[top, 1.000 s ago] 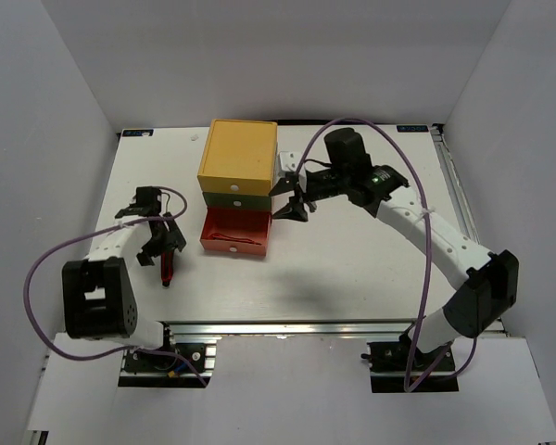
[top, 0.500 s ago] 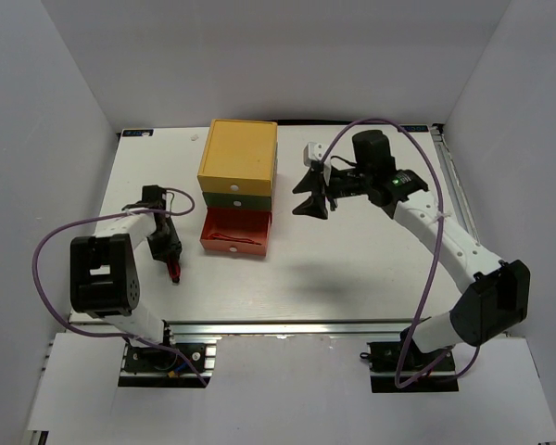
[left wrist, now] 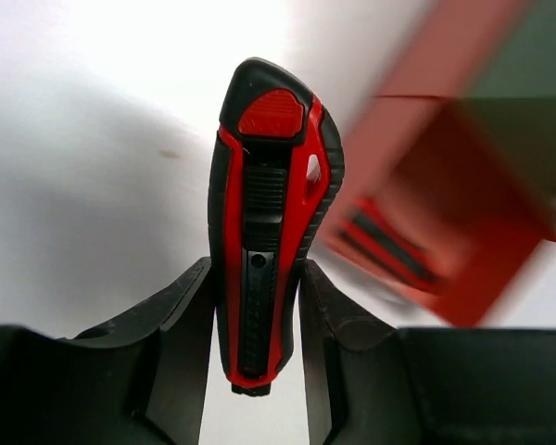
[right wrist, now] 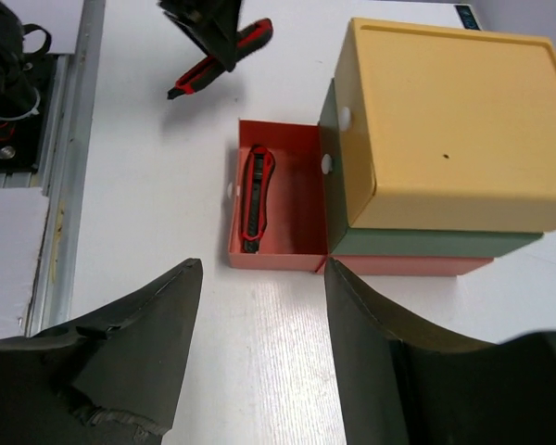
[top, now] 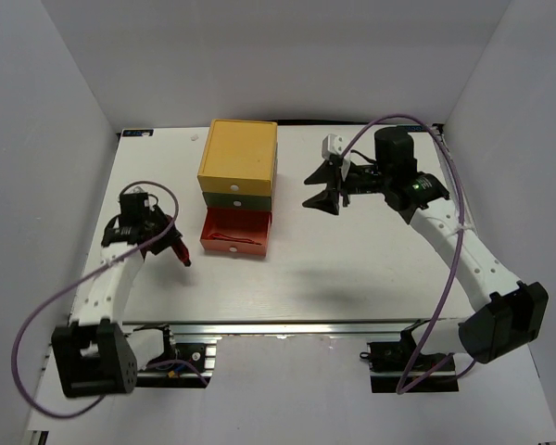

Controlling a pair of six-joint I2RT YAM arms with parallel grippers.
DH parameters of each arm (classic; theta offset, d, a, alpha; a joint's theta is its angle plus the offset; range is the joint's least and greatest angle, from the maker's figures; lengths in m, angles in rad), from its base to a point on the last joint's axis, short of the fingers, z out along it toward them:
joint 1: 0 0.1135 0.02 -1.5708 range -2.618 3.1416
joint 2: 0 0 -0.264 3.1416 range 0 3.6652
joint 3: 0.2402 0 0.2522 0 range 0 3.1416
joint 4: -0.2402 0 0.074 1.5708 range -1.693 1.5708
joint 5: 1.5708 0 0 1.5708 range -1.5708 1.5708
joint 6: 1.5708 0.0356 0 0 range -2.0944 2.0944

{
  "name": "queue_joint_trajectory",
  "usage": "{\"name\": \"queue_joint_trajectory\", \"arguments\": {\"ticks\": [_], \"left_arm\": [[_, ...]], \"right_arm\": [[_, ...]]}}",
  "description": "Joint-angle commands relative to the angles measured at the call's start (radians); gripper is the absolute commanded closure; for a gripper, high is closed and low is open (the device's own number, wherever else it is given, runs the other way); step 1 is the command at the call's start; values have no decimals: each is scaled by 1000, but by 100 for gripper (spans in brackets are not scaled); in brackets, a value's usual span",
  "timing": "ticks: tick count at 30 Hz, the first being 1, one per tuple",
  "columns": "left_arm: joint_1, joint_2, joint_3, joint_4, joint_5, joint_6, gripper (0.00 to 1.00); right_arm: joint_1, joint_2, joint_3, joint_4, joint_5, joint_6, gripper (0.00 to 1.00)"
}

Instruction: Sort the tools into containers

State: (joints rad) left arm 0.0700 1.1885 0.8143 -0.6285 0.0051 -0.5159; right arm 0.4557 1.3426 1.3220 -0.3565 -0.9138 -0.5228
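White table (top: 352,269) and plain white walls surround the small chest, which has a yellow top (right wrist: 454,120), a green middle drawer (right wrist: 426,243) and a red drawer (right wrist: 298,209) at the bottom. Only the red drawer is pulled out.

The left gripper (left wrist: 257,269) is clamped on a red and black pocket tool (left wrist: 264,213) and holds it above the table, near the open red drawer but not over it. The right gripper (top: 322,193) hangs at the other side of the chest with its jaws apart and nothing between them.

I judge that the main risk is the grip. The jaws hold only the lower part of the tool and the longer part sticks out free, so it may turn or slide between the pads during the carry. A second risk is the drawer: it is narrow and another pocket tool (right wrist: 253,199) already lies inside, so the new one may land across the rim or on top of the first. If the gripper comes too low, it may also push the light chest.

The left wrist view shows the grip closely, but the drawer there is only a blur. The right wrist view shows what the drawer contains and the gap between the carried tool and the drawer. The top view shows both arms together.
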Motion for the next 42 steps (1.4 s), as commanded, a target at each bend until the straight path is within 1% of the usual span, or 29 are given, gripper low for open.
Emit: {"name": "queue_joint_trajectory", "arguments": {"ticks": [1, 2, 3, 4, 5, 6, 7, 8, 9, 11, 12, 15, 17, 18, 19, 22, 24, 25, 28, 30, 32, 33, 36, 37, 38, 42], "left_arm": [[2, -160, -87, 122, 228, -231, 100], [-1, -226, -148, 210, 264, -336, 100], [-15, -254, -174, 252, 301, -387, 100], [-28, -277, -199, 288, 308, -436, 100], [-41, -312, -217, 358, 306, -517, 100], [-92, -323, -245, 387, 297, -551, 100], [-114, -329, -251, 412, 268, -606, 100], [-136, -323, -254, 450, 247, -631, 100], [-182, -316, -250, 466, 222, -651, 100], [-226, -271, -241, 507, 155, -710, 100], [-258, -253, -224, 512, 133, -725, 100], [-303, -169, -179, 488, 52, -780, 100], [-318, -132, -156, 448, 12, -811, 100], [-329, -116, -147, 440, -34, -820, 100], [-335, -86, -130, 429, -48, -844, 98], [-351, -34, -104, 392, -80, -874, 89], [-360, -15, -98, 412, -80, -886, 79], [-361, 0, -98, 418, -79, -901, 69], [-366, 26, -99, 463, -57, -920, 58], [-371, 51, -98, 493, -48, -923, 56], [-375, 72, -89, 510, -31, -926, 50], [-377, 77, -86, 515, -27, -926, 49], [-380, 95, -75, 530, -7, -924, 37], [-381, 95, -72, 529, 25, -923, 35], [-381, 97, -67, 527, 30, -921, 28], [-383, 85, -58, 507, 56, -895, 24]], "right_arm": [[-38, -42, -39, 69, 18, 56, 38], [-58, -51, -53, 108, 27, 72, 37], [-66, -54, -81, 128, 27, 89, 36], [-75, -59, -92, 146, 27, 113, 36], [-81, -60, -101, 162, 27, 122, 35], [-92, -60, -110, 181, 26, 130, 35], [-95, -57, -110, 185, 24, 135, 35], [-98, -53, -110, 185, 17, 141, 35], [-104, -49, -109, 185, 13, 142, 35], [-112, -46, -110, 183, 10, 150, 35], [-114, -46, -112, 183, 9, 152, 36], [-123, -56, -124, 183, 9, 152, 36], [-132, -68, -138, 186, 10, 152, 35], [-135, -71, -144, 186, 12, 150, 35], [-138, -75, -150, 188, 12, 150, 35], [-155, -86, -167, 188, 12, 150, 35], [-164, -91, -179, 186, 10, 150, 34], [-166, -92, -182, 188, 10, 150, 35], [-173, -92, -190, 186, 10, 149, 34], [-178, -91, -190, 185, 9, 147, 34], [-181, -88, -190, 183, 9, 144, 34], [-183, -86, -190, 180, 9, 142, 34], [-186, -83, -191, 176, 9, 141, 34], [-186, -82, -191, 177, 9, 141, 34], [-189, -82, -193, 174, 10, 138, 34], [-196, -74, -198, 175, 18, 141, 32]]}}
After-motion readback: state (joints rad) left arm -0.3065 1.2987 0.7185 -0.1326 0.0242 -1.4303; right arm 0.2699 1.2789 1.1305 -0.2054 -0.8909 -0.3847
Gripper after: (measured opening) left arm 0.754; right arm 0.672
